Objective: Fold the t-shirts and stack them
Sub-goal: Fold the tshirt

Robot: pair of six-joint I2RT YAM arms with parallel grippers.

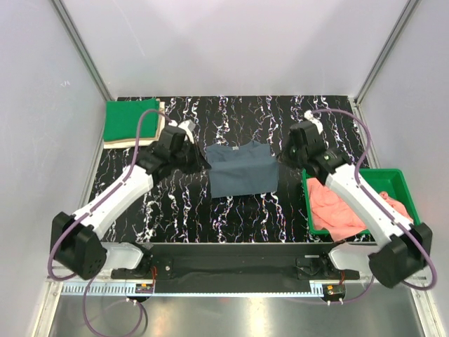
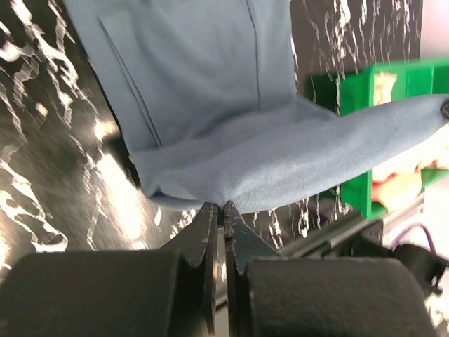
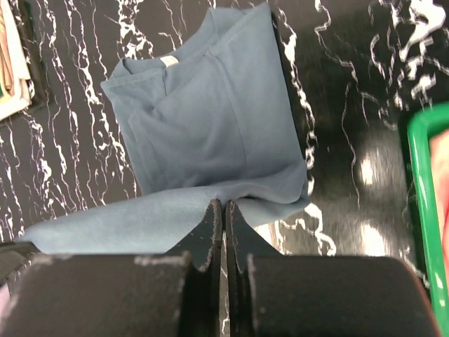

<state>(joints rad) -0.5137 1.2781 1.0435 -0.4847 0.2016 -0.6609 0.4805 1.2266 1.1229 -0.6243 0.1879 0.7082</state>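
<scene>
Plainly seen: the slate blue-grey t-shirt (image 1: pixel 240 172) lies partly folded in the middle of the black marbled table (image 1: pixel 175 210), its collar toward the far side.
Left side: the left gripper (image 2: pixel 219 208) has its jaws pressed together on a fold at the shirt's edge, with cloth bunched right at the tips.
Right side: the right gripper (image 3: pixel 222 205) is clenched in the same way on the opposite edge of that shirt.
Between them: a band of the slate cloth stretches from one pinch to the other, above the flat layer with the collar.
Seen from above: both sets of fingertips reach out from their own wrists, so the top camera shows the pinches too. I cannot tell how many layers each pinch takes in.
Far left corner: the green t-shirt (image 1: pixel 130 119) lies folded on the beige t-shirt (image 1: pixel 137 144), of which only a thin edge shows.
Right edge: the salmon-pink t-shirts (image 1: pixel 344 207) lie crumpled in the green tray (image 1: pixel 396 175). The right arm crosses part of the heap, and I cannot count the shirts.
Cut off: the left wrist view catches only a blurred piece of the tray, and the right wrist view only its rim.
</scene>
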